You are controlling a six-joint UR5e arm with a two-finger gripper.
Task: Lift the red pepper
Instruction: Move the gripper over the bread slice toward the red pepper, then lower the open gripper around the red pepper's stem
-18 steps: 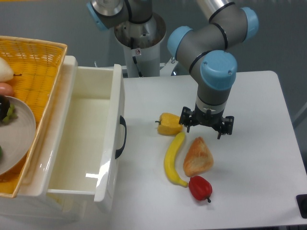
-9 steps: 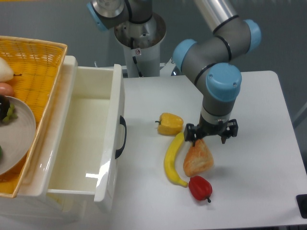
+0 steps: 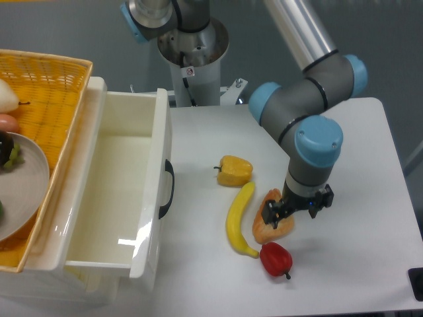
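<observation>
Pepper [image 3: 275, 259] is sitting near the front edge of the table [image 3: 357, 145], just in front of the wedge [image 3: 272, 226] and touching or nearly touching the tip of the banana [image 3: 239, 220]. It is lying with its short dark stem pointing toward the front right. Judging by its look, it is light and fairly stiff, probably hollow, with a glossy skin that is likely to slide under hard fingers. Its rounded, lobed body is offering the best hold across the widest part, with fingers coming straight down on either side and closing gently; the stem is too thin to trust. The banana tip and the wedge are crowding it at the back and left, so the fingers are best set along the line that misses both.

Gripper [image 3: 295, 212] is hovering over the wedge, short of the pepper, holding nothing. Its fingers are appearing spread, though the wrist is hiding part of them.

Compared with a second ago, the arm is reaching further forward: the gripper was beside the yellow pepper [image 3: 234, 171], then over the back end of the wedge, and is now over the wedge's middle. None of the produce is showing any shift.
</observation>
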